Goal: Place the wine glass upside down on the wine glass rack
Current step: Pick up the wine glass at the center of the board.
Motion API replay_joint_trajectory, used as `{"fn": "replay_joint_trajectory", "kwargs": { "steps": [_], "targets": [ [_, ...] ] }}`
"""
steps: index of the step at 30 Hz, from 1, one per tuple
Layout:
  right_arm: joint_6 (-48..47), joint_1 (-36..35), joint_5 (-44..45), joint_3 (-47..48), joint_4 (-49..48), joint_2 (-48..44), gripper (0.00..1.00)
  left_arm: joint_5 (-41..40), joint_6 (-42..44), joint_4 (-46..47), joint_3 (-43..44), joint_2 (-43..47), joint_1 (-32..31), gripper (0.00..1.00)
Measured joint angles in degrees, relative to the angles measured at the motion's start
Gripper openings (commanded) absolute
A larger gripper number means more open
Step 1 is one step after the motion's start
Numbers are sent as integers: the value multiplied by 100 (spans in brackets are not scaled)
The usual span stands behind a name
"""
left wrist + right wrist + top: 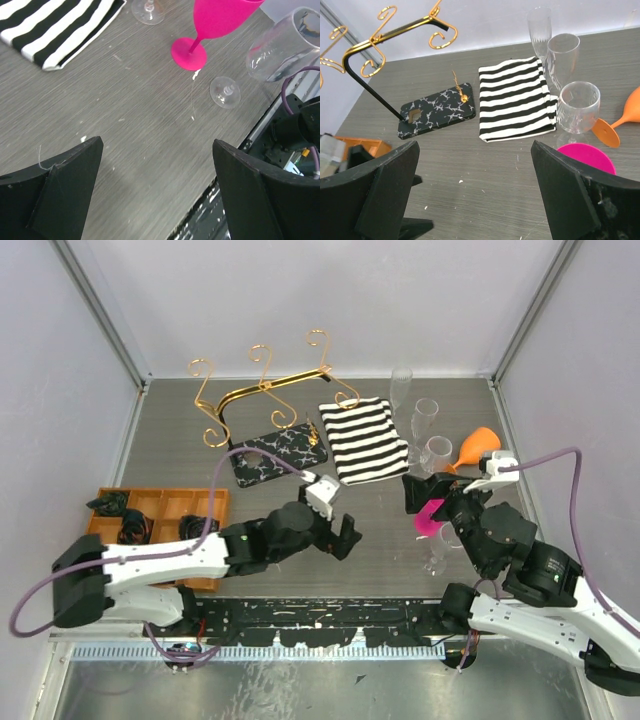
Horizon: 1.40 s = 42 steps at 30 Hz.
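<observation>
Both tools stand wide open, gripping nothing. The left tool [333, 527] hovers over the middle of the worktop [180, 440]. The right tool [437, 497] hangs close above a pink wine glass [428, 520] standing upright on the right side. The wine glass rack [272, 387] stands at the far left, well apart from it, its marbled base just beside a striped cloth [362, 440].

Top view looks down from behind; low right wrist view shares the wine glass rack [275, 455].
</observation>
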<state>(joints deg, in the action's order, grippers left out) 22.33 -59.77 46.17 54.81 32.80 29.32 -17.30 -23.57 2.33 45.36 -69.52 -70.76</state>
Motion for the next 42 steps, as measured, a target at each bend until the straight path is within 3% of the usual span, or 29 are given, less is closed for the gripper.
{"fn": "replay_joint_trajectory", "kwargs": {
  "steps": [9, 20, 24, 42],
  "targets": [
    [341, 0, -116, -236, 321, -4, 100, 470, 820, 2382, -4, -1910, -39, 99],
    [614, 0, -114, -216, 789, -186, 99, 1661, 1384, 5713, -20, -4068, -39, 74],
    [682, 0, -103, -107, 966, -245, 99, 1965, 1445, 6754, 2, -4658, -39, 70],
    [763, 0, -79, 92, 1274, -190, 99, 2264, 1390, 7604, 940, -5735, -46, 60]
  ]
}}
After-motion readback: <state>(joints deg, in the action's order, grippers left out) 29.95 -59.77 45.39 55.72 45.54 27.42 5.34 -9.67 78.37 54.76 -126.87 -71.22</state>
